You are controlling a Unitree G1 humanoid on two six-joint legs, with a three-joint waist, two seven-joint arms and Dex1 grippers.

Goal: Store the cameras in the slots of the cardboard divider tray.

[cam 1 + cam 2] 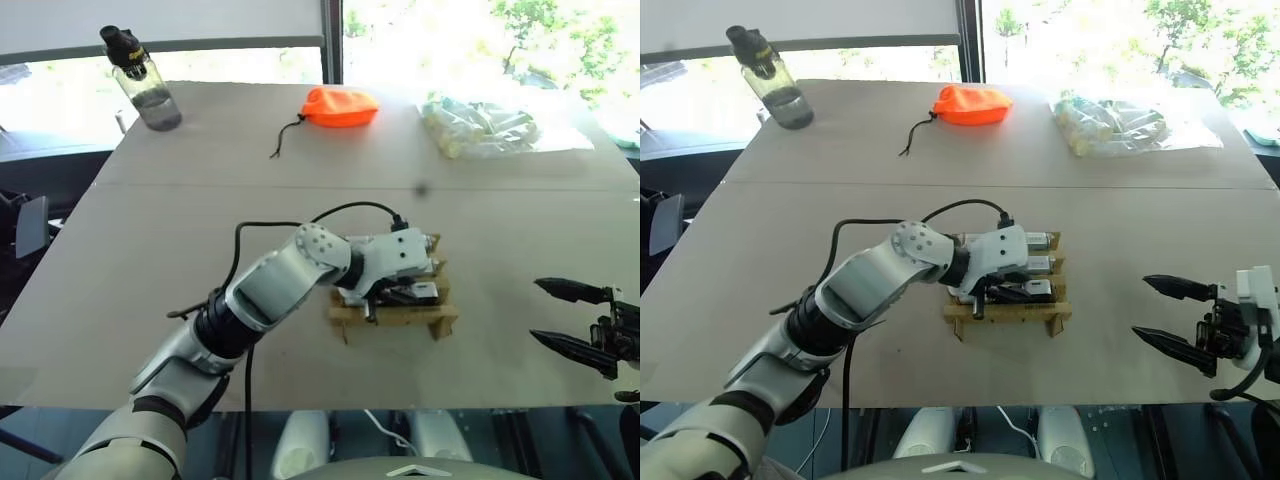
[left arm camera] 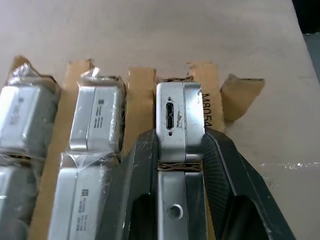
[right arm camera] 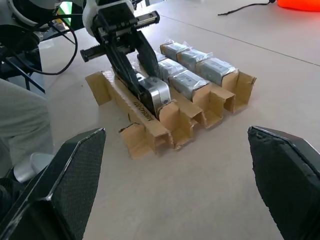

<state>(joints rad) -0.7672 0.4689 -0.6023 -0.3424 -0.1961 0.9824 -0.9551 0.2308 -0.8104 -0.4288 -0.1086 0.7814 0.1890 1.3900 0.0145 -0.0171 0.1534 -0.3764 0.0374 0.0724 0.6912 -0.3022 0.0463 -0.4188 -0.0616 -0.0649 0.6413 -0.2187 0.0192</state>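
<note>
The only writing I can read is printed in black along a cardboard wall of the cardboard divider tray point(image 2: 141, 97), beside the bare camera: "M8054", with whatever follows hidden behind a black finger. Small white stickers with dark print sit on the wrapped cameras point(image 2: 96, 118), but the print is too small to make out. The tray sits on the counter point(image 1: 150, 230) at the near middle, with its slots mostly filled by cameras in clear film. The left tool point(image 2: 179, 150) is clenched on one bare silver camera point(image 2: 179, 112), its two black fingers pressed against the camera's sides; the camera stands in the tray's near row, at the end toward the right arm, port face up. Much of the tray is covered by the left wrist in the head views, so I cannot count the free slots. At about four o'clock from the tray, well apart, the right tool point(image 1: 1170, 318) hangs released, fingers spread wide and holding nothing. Along the far side of the counter stand a dark-capped bottle point(image 1: 143, 80) at eleven o'clock, an orange pouch point(image 1: 340, 106) at twelve and a clear bag of pale items point(image 1: 480, 125) at one.
</note>
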